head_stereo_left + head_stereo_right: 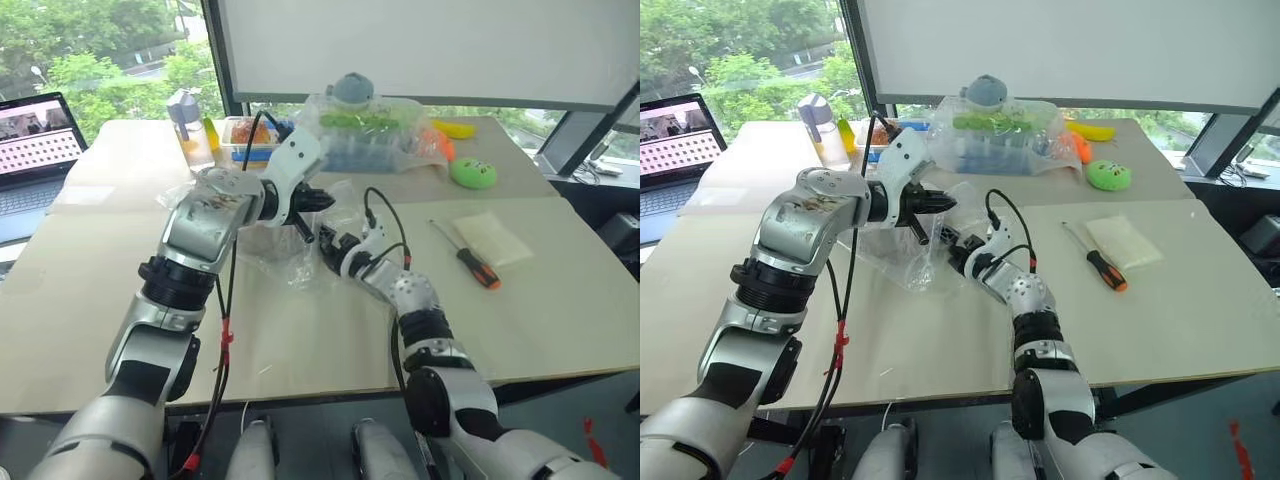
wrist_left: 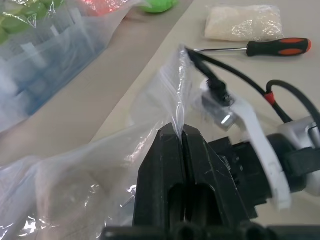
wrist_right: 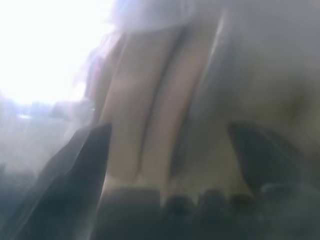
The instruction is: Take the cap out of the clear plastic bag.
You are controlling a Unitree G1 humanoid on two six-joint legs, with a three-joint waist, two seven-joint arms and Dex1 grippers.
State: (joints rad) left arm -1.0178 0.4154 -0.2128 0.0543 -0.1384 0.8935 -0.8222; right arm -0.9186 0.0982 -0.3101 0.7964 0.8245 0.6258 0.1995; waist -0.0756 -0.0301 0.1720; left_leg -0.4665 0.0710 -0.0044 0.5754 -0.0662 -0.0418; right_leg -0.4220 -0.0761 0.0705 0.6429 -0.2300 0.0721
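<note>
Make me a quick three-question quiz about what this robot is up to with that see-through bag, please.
1. True or false: the left gripper is pinched shut on the clear plastic bag.
2. How do the right gripper's fingers stand? A) spread apart B) pressed together C) clamped on the screwdriver
3. Fill in: the orange-and-black screwdriver lies on the table beside a small white ____.

Key: 1 true. 2 A; the right gripper sits at the bag, below the left one, with beige fabric, likely the cap, close ahead. 3 packet.
</note>
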